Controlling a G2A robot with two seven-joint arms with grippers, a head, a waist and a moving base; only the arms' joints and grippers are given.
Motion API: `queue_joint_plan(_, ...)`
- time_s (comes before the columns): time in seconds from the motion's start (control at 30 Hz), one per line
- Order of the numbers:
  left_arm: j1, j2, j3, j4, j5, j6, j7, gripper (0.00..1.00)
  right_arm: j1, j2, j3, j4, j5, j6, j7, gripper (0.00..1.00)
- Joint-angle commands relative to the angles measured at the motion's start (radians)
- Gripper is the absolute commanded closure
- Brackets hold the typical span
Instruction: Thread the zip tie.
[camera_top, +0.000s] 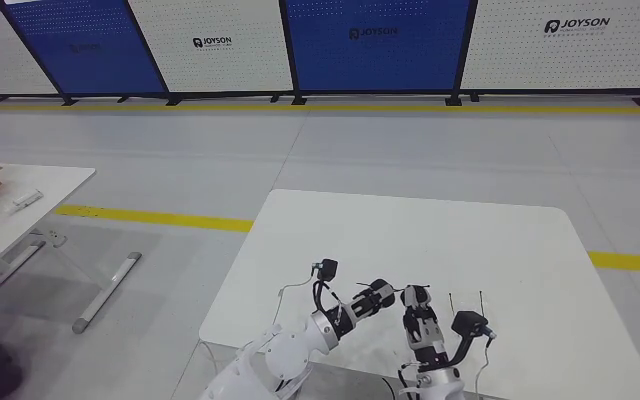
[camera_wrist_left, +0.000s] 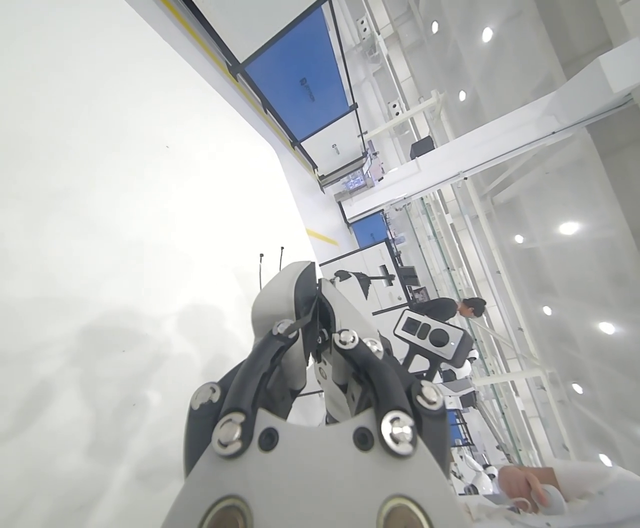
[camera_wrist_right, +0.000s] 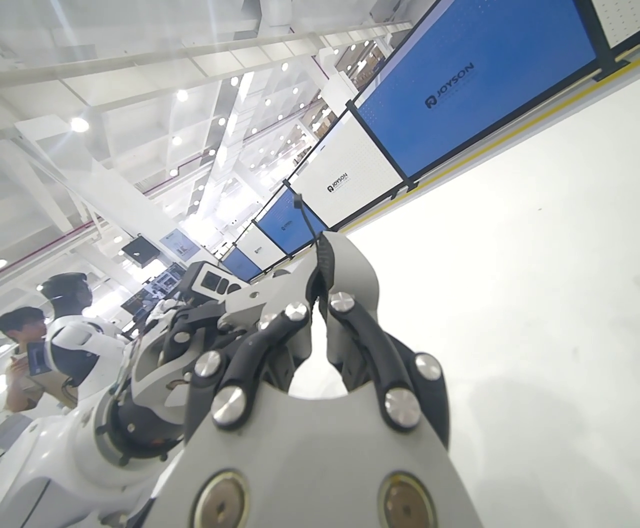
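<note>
The right gripper (camera_wrist_right: 322, 241) is seen clamped tight on a black zip tie (camera_wrist_right: 307, 220), whose head pokes out above the fingertips. The left gripper (camera_wrist_left: 316, 280) is pressed closed as well, with a thin black strip (camera_wrist_left: 309, 317) caught between its fingers. This is possibly the same tie's tail, though that cannot be confirmed. Both grippers are held close together over the near part of the white table (camera_top: 420, 230). Two spare zip ties (camera_wrist_left: 261, 272) are laid side by side near them.

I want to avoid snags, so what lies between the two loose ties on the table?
Nothing; bare table runs from one tie to the other tie, as the top view shows.
</note>
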Motion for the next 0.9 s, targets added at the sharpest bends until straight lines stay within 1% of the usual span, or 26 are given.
queue_joint_plan(0.0,-0.002,0.0,0.001,0.001,0.003,0.006,0.001,1.0,-0.002,0.0,0.0,-0.001,-0.003,0.0,-0.004,1.0)
queue_joint_plan(0.13,-0.004,-0.001,0.005,0.002,-0.004,0.008,0.007,1.0,-0.003,0.001,0.0,0.001,-0.007,0.002,-0.008,1.0)
queue_joint_plan(0.17,-0.004,-0.001,0.006,0.003,-0.005,0.008,0.008,0.94,-0.003,0.001,0.0,0.002,-0.008,0.003,-0.009,1.0)
queue_joint_plan(0.2,-0.004,-0.001,0.006,0.003,-0.005,0.009,0.008,0.75,-0.003,0.001,0.0,0.002,-0.009,0.004,-0.009,1.0)
queue_joint_plan(0.23,-0.005,-0.001,0.007,0.004,-0.004,0.01,0.007,0.52,-0.003,0.001,0.0,0.003,-0.011,0.005,-0.009,1.0)
queue_joint_plan(0.3,-0.006,-0.002,0.009,0.005,-0.007,0.011,0.008,0.43,-0.002,0.002,0.0,0.005,-0.013,0.01,-0.009,1.0)
queue_joint_plan(0.33,-0.006,-0.002,0.009,0.006,-0.009,0.011,0.009,0.31,-0.001,0.002,-0.001,0.006,-0.014,0.012,-0.009,1.0)
queue_joint_plan(0.37,-0.007,-0.002,0.01,0.006,-0.01,0.011,0.009,0.24,0.0,0.002,-0.001,0.006,-0.014,0.013,-0.009,1.0)
queue_joint_plan(0.43,-0.006,-0.002,0.011,0.005,-0.013,0.009,0.01,0.21,0.0,0.002,-0.001,0.007,-0.016,0.017,-0.012,1.0)
queue_joint_plan(0.5,-0.004,-0.001,0.01,0.002,-0.014,0.006,0.011,0.24,0.001,0.002,0.001,0.007,-0.017,0.019,-0.016,1.0)
queue_joint_plan(0.6,0.001,0.0,0.005,-0.004,-0.017,0.001,0.015,0.36,0.0,0.002,0.005,0.01,-0.017,0.022,-0.022,1.0)
queue_joint_plan(0.63,0.003,0.0,0.004,-0.005,-0.017,0.0,0.015,0.38,0.0,0.003,0.007,0.01,-0.016,0.023,-0.023,1.0)
queue_joint_plan(0.67,0.004,0.001,0.002,-0.007,-0.018,-0.001,0.016,0.48,0.0,0.003,0.009,0.011,-0.016,0.024,-0.023,1.0)
queue_joint_plan(0.77,0.008,0.001,-0.001,-0.01,-0.019,-0.003,0.019,0.6,-0.003,0.004,0.014,0.01,-0.015,0.024,-0.027,1.0)
queue_joint_plan(0.8,0.009,0.002,-0.001,-0.01,-0.019,-0.003,0.019,0.66,-0.004,0.004,0.015,0.009,-0.014,0.023,-0.028,1.0)
queue_joint_plan(0.83,0.009,0.002,-0.001,-0.01,-0.019,-0.002,0.02,0.7,-0.005,0.004,0.017,0.008,-0.014,0.023,-0.028,1.0)
queue_joint_plan(0.87,0.008,0.001,0.001,-0.009,-0.018,-0.001,0.019,0.78,-0.006,0.005,0.018,0.007,-0.014,0.022,-0.028,1.0)
